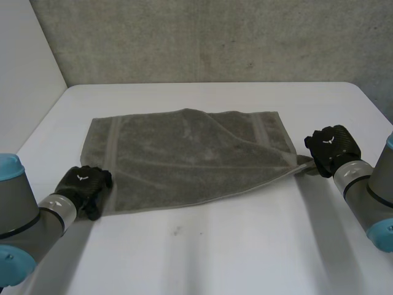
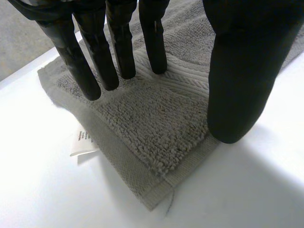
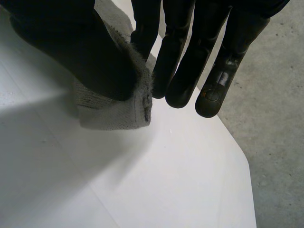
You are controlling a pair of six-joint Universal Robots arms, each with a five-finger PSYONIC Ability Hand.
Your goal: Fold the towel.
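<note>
Pinching a bunched corner of the towel (image 1: 184, 157) in the right hand (image 3: 102, 66), thumb against fingers, at the towel's near right end. Resting the left hand (image 2: 237, 76) on the towel's near left corner, fingers straight, gripping nothing. Beyond, lying spread on the tabletop (image 1: 245, 246), slantwise creased towards the right end. Judged barely begun: one corner taken, no half laid over yet.

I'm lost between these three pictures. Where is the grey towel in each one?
Head view: the towel lies spread mid-table between the left hand and the right hand.
Left wrist view: its corner lies under the left hand's straight fingers, with a white label poking out beside it.
Right wrist view: its corner is pinched between the right hand's thumb and fingers.
Shared landmark: the white table.
</note>
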